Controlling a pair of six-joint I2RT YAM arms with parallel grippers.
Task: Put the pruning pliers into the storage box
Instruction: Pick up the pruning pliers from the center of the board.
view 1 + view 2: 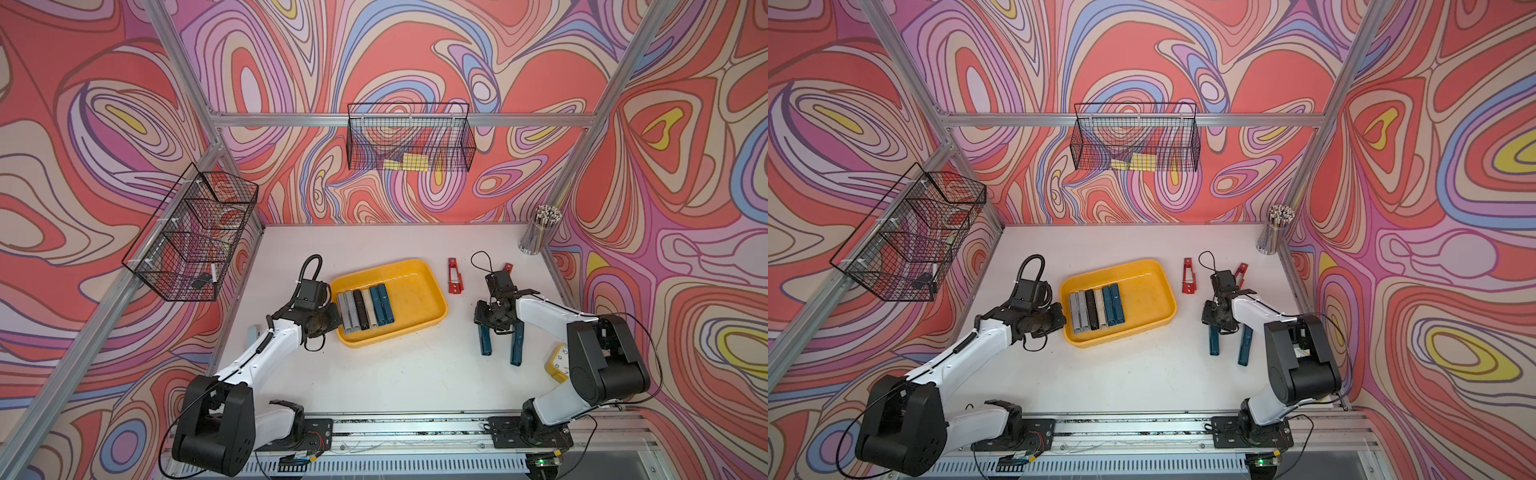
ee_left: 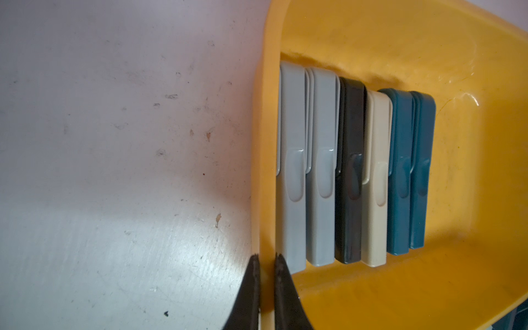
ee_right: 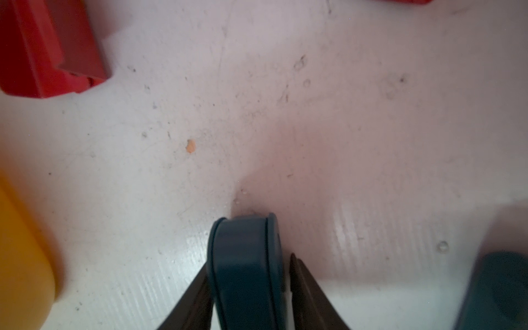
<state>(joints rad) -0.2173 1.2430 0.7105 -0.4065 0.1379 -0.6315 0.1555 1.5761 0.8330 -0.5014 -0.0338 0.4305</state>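
Six pruning pliers (image 2: 348, 171) — grey, black, beige, teal

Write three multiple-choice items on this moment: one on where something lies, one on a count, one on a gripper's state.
1. Where does the beige bar lie?
A. In the storage box, between the black bar and a teal bar
B. On the table beside the red bars
C. In a wire basket

2. How many bars lie in the storage box?
A. Four
B. Six
C. Eight

3. What is the left gripper doing?
A. Hanging open over the table
B. Pinching the storage box's rim
C. Holding a red bar

Answers:
1 A: the left wrist view shows it flanked by black and teal inside the box.
2 B: two grey bars, one black, one beige, two teal.
3 B: its fingers sit either side of the rim wall.
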